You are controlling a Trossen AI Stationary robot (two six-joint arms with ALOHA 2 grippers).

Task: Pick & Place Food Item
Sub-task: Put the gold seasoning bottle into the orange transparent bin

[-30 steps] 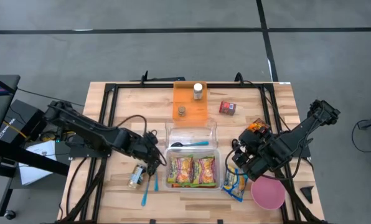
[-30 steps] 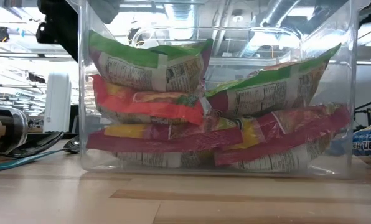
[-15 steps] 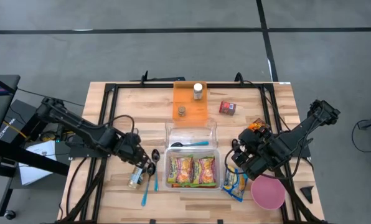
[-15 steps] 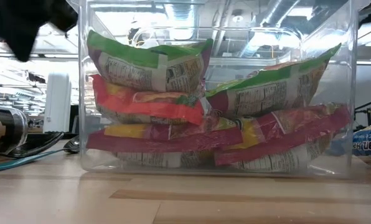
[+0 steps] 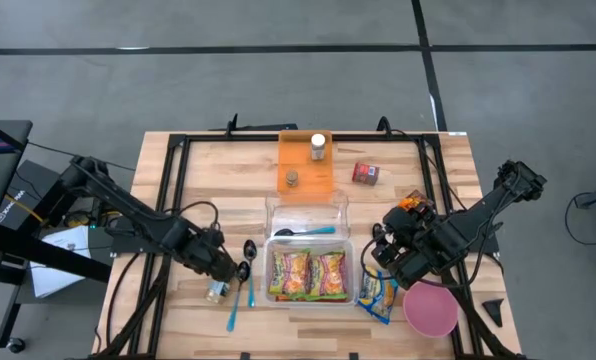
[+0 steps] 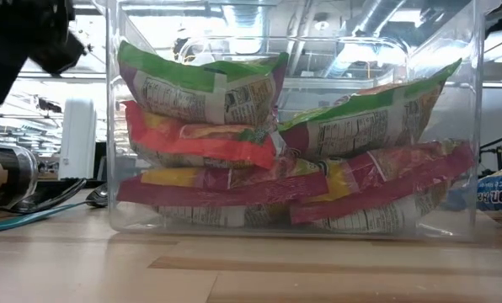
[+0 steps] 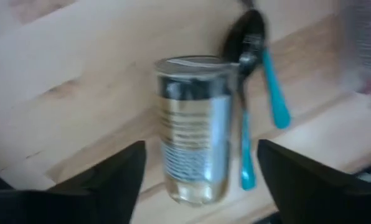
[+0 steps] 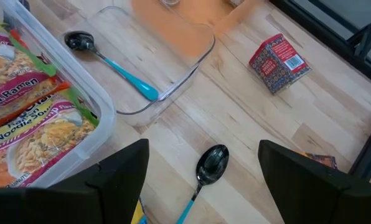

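A small glass jar [image 7: 195,149] with a dark cap lies on its side on the wooden table, near the front left [image 5: 216,291]. My left gripper [image 7: 201,149] hangs over it, pointing steeply down and open, one finger on each side of the jar, both clear of it. Just beside the jar lie two blue-handled spoons [image 7: 251,43]. A clear bin [image 5: 274,268] holds ramen packets [image 5: 310,273]. At the bin's right, my right gripper [image 5: 388,258] waits open above the table, holding nothing.
A blue packet [image 5: 378,295] and a pink bowl [image 5: 430,310] lie at the front right. An orange tray [image 5: 306,185] with two small jars and a red box [image 8: 279,62] sit farther back. A clear lid [image 5: 330,208] holds a spoon [image 8: 79,42]; another spoon [image 8: 211,163] lies under my right gripper.
My left gripper has left the bin's left wall, gone toward the table's left and near edges, sunk and rolled about its own axis. It now stands over the jar. The spoon head it covered now shows. The jar and my right arm have kept still.
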